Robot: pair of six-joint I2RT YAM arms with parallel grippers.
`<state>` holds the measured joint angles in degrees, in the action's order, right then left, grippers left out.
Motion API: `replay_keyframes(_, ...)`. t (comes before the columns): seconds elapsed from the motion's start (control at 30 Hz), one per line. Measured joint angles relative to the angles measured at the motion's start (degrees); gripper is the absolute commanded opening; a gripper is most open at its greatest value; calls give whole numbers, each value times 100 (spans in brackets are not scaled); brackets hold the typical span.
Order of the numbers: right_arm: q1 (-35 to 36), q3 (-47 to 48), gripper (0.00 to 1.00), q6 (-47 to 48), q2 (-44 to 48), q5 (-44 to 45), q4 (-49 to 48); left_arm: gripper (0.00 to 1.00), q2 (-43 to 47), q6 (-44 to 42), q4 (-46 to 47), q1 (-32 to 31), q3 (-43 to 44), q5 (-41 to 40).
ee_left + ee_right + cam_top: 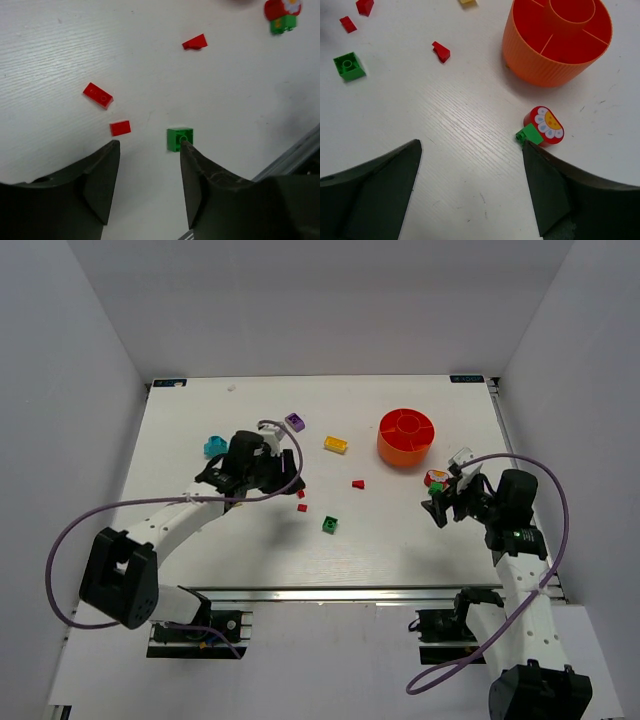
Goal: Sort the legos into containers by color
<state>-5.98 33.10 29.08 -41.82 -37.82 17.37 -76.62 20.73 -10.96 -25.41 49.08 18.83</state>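
Ahead of your right gripper (471,145), fingers apart, stands the ribbed orange bowl (545,62), a red flower piece (547,125) nearer; your left gripper (150,145), likewise spread, faces a green brick (180,139)

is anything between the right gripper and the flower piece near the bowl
A small green brick, up against the flower piece. The flower piece lies on bare table just ahead of the open right gripper; the orange bowl sits beyond it.
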Motion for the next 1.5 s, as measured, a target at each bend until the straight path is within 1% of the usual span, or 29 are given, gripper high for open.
replay_keyframes(0.03,-2,9,63,-50,0,0,-2,68,-144,13,-179,-146,170,-308)
replay_keyframes(0.07,-2,13,38,-107,-13,17,-22,70,-310,63,-372,-282,380,-562)
replay_keyframes(0.1,0,33,17,-203,-42,39,-39,70,-479,118,-516,-389,564,-833)
replay_keyframes(0.13,0,63,1,-330,-96,92,-50,71,-691,197,-699,-514,787,-1187)
replay_keyframes(0.2,-2,155,2,-636,-240,319,-98,72,-1193,463,-1095,-778,1285,-1930)
replay_keyframes(0.23,-2,186,12,-769,-299,426,-120,72,-1425,640,-1285,-892,1488,-2297)
replay_keyframes(0.3,-2,216,23,-981,-369,584,-146,72,-1818,984,-1635,-1093,1773,-2955)
replay_keyframes(0.33,-2,219,27,-1062,-387,638,-153,72,-1985,1165,-1805,-1174,1882,-3220)
replay_keyframes(0.47,-2,223,30,-1228,-393,772,-181,72,-2682,1932,-2581,-1399,2404,-4061)
replay_keyframes(0.6,0,227,30,-1309,-387,828,-216,70,-3421,2570,-3259,-1460,3215,-4570)
replay_keyframes(0.67,-2,227,30,-1346,-385,850,-221,66,-3654,2769,-3346,-1460,3451,-4666)
replay_keyframes(0.73,-2,227,30,-1364,-374,870,-221,64,-3775,2924,-3392,-1458,3508,-4690)
replay_keyframes(0.77,-2,227,30,-1368,-363,883,-225,59,-3823,2983,-3412,-1453,3510,-4695)
replay_keyframes(0.8,-2,227,30,-1373,-352,892,-229,57,-3875,3045,-3438,-1453,3510,-4690)
replay_keyframes(0.97,-2,227,30,-1390,-319,920,-243,53,-4039,3202,-3486,-1458,3530,-4658)
replay_keyframes(1.07,-2,227,30,-1392,-315,922,-247,48,-4041,3237,-3469,-1458,3530,-4599)
replay_keyframes(1.1,-2,227,29,-1392,-315,922,-247,41,-4041,3248,-3449,-1458,3530,-4588)
replay_keyframes(1.13,-2,227,29,-1392,-315,922,-247,37,-4041,3274,-3432,-1458,3530,-4572)
replay_keyframes(1.17,-2,227,29,-1392,-315,922,-247,26,-4048,3287,-3418,-1458,3530,-4557)
replay_keyframes(1.2,-2,227,29,-1392,-313,925,-247,25,-4052,3292,-3410,-1458,3530,-4544)
replay_keyframes(1.23,-2,227,29,-1392,-313,927,-247,17,-4061,3292,-3403,-1458,3539,-4531)
replay_keyframes(1.37,-2,227,28,-1394,-310,927,-249,11,-4063,3233,-3401,-1458,3558,-4485)
replay_keyframes(1.4,-2,227,28,-1392,-310,927,-249,8,-4063,3161,-3401,-1458,3569,-4461)
replay_keyframes(1.43,-2,227,27,-1392,-310,925,-249,0,-4063,3060,-3377,-1458,3578,-4426)
replay_keyframes(1.5,-2,227,26,-1392,-310,918,-249,0,-4030,2734,-3259,-1458,3582,-4253)
